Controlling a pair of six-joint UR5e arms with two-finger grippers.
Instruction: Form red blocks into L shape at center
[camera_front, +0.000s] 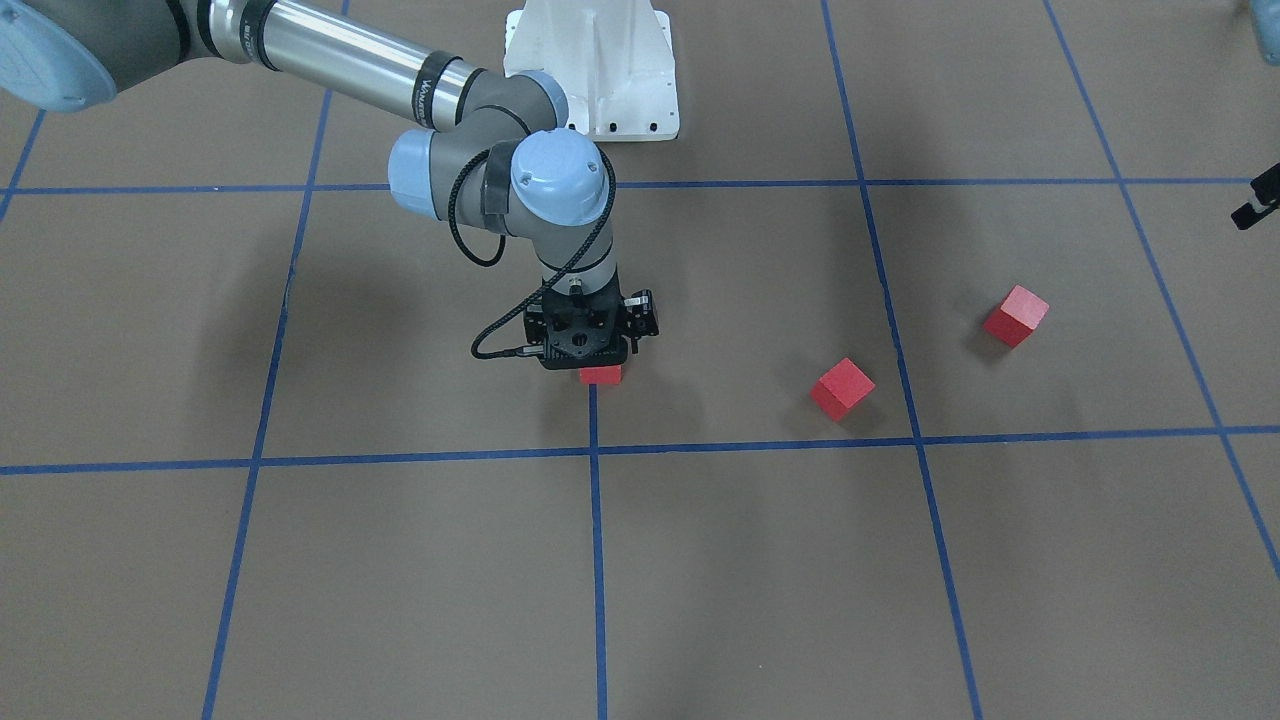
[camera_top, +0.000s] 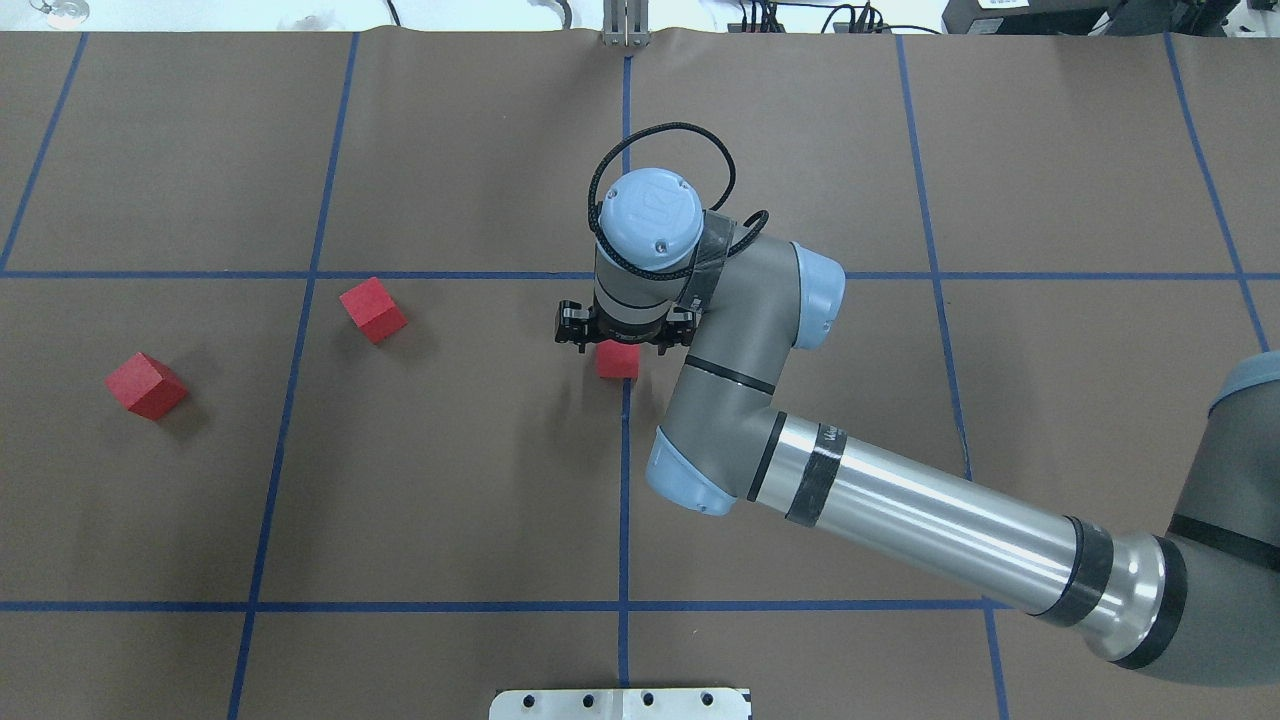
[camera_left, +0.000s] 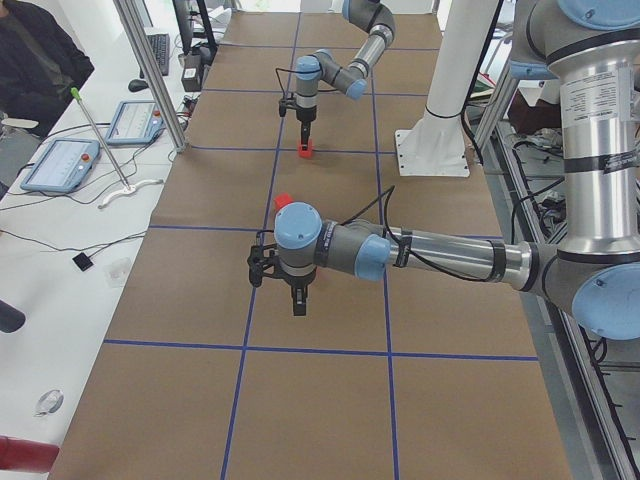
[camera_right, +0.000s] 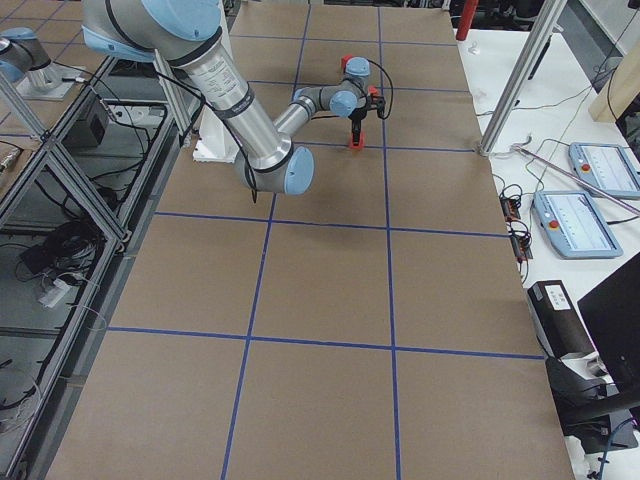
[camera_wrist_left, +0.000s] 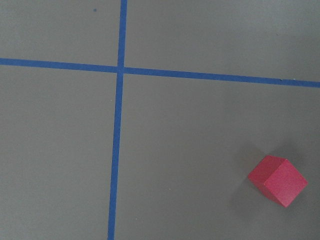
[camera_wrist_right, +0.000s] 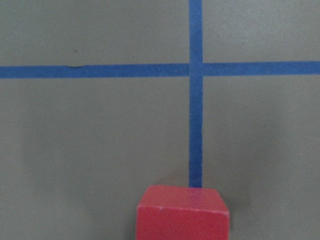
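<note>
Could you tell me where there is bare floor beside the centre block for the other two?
Bare: between the centre block and the nearer loose block. Crowded: the right gripper and its arm on the other side.

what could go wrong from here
1. The right tool sits right over the center block; its grip is hidden, so pulling away may nudge or twist the block off the tape line.
2. The second block and third block lie far off, turned askew, so the L may come out crooked.

Two tablets (camera_right: 578, 222) on side bench (camera_right: 560, 120)
</note>
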